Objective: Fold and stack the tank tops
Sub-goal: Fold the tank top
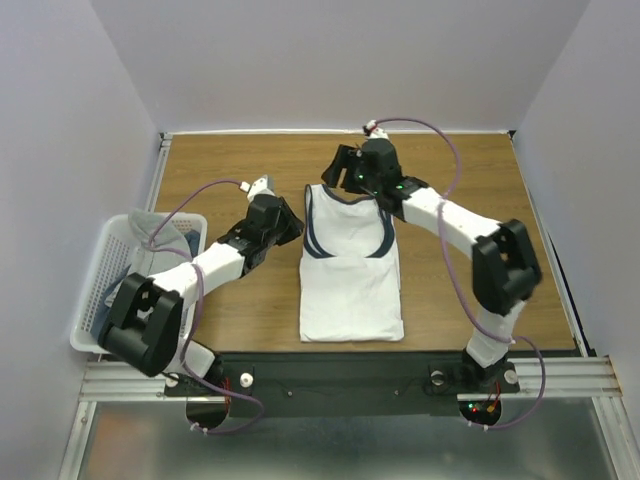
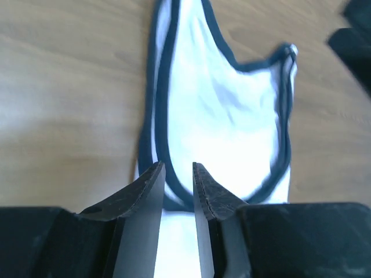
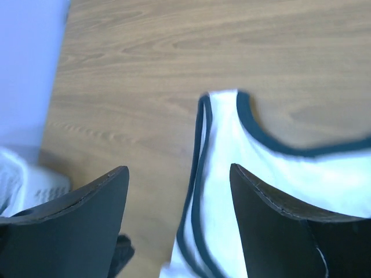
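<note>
On the left edge of the wooden table (image 1: pixel 230 160) sits a white lattice basket (image 1: pixel 100 275) with some grey cloth (image 1: pixel 140 225) bunched in its far end. Purple cables (image 1: pixel 445 150) loop off both arms. Nothing lies between either arm and the cloth it faces.

The white tank top (image 1: pixel 350 280), edged in navy at the neck and armholes, lies flat in the middle of the table, straps toward the far side and hem toward the arm bases. It is well apart from the basket.

The left jaws sit just beside the top's left edge, level with the armhole. In the left wrist view the two fingers (image 2: pixel 148 197) stand a narrow slot apart with nothing pinched between them; the tank top (image 2: pixel 232 127) spreads out ahead and beneath, the navy armhole edge running right under the tips. I cannot tell whether they touch the fabric.

The right jaws hang over the far end of the top, by the straps. They stand wide apart and hold nothing; in the right wrist view a strap of the tank top (image 3: pixel 220 145) lies between the two fingers (image 3: pixel 87 214).

The left arm stretches from its base past the basket, wrist angled in toward the top. The right arm rises to a bent elbow on the right, then reaches back and left to the neckline.
</note>
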Tool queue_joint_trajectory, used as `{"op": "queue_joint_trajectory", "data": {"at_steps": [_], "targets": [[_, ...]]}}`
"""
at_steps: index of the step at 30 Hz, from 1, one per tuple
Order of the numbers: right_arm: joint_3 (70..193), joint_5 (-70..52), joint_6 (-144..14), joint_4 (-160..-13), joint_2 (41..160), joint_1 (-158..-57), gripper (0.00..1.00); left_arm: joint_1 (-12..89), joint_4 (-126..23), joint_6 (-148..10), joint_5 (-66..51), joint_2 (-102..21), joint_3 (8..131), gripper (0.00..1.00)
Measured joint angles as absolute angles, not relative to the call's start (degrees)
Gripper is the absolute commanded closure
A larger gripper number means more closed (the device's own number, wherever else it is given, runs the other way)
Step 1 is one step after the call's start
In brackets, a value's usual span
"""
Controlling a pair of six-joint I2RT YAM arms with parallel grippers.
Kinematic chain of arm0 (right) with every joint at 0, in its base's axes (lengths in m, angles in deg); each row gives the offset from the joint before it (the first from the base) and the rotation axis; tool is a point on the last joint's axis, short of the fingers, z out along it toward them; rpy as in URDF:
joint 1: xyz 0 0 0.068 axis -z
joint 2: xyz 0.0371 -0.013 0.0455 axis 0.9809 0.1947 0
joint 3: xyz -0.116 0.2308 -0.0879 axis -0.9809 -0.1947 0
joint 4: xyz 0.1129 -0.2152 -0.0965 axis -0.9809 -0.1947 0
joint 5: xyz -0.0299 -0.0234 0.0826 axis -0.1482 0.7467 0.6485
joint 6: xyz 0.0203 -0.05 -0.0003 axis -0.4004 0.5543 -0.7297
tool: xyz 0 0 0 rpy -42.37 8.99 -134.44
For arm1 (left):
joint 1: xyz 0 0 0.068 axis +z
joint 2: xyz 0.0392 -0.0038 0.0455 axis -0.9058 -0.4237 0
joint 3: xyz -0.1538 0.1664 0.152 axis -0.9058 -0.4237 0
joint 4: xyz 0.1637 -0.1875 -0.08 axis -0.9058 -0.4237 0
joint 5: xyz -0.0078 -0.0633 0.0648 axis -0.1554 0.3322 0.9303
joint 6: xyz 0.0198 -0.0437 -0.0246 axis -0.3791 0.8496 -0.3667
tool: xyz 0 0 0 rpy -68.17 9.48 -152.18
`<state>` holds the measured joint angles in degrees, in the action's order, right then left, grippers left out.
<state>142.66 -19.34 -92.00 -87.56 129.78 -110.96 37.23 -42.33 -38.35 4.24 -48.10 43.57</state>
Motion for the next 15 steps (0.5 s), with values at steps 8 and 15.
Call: {"op": "queue_joint_trajectory", "data": {"at_steps": [8, 15], "targets": [[107.64, -17.68, -94.68, -94.53, 98.72, -110.63, 0.30, 27.04, -52.69, -31.07, 9.16, -29.63, 28.67, 0.45], [87.88, -14.53, -99.23, -110.29, 77.71, -110.65, 0.31, 14.78, -61.48, -23.16, 9.99, -26.25, 26.46, 0.45]]}}
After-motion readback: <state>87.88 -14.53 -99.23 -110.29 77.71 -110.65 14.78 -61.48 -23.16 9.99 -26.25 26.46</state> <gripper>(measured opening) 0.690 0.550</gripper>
